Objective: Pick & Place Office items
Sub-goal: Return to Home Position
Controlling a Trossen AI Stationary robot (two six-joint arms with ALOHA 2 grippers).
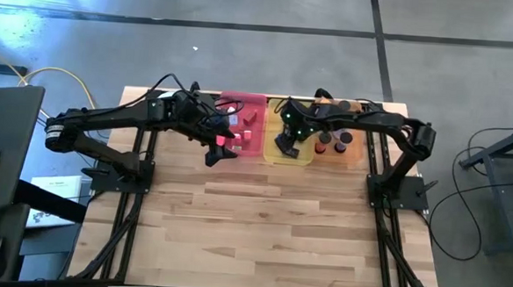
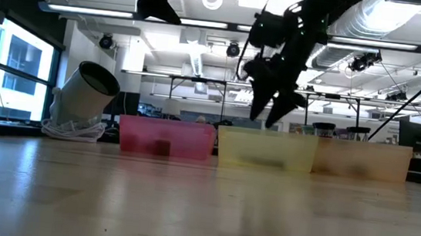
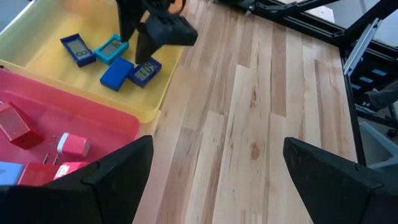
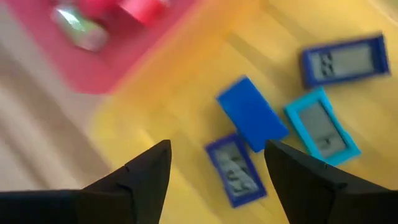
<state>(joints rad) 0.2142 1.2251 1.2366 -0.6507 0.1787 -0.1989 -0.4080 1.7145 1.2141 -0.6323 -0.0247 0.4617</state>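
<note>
Above the yellow tray (image 1: 301,162), high view: right end effector (image 1: 286,147) hovers; left end effector (image 1: 217,154) stands apart, past the pink tray (image 1: 251,104). Low view: right one clears the rim. Wrist views: left spread wide, right partly open, both empty; purple clock (image 4: 236,169) lies in the tray directly beneath the right, long axis slanted.

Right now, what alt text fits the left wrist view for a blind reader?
Four small blue and teal rectangular blocks, three showing clock displays, lie in a translucent yellow tray, the right gripper hanging open above them. Beside it, a translucent pink tray holds red and pink adapters; the left gripper, open, frames wooden table.
</note>
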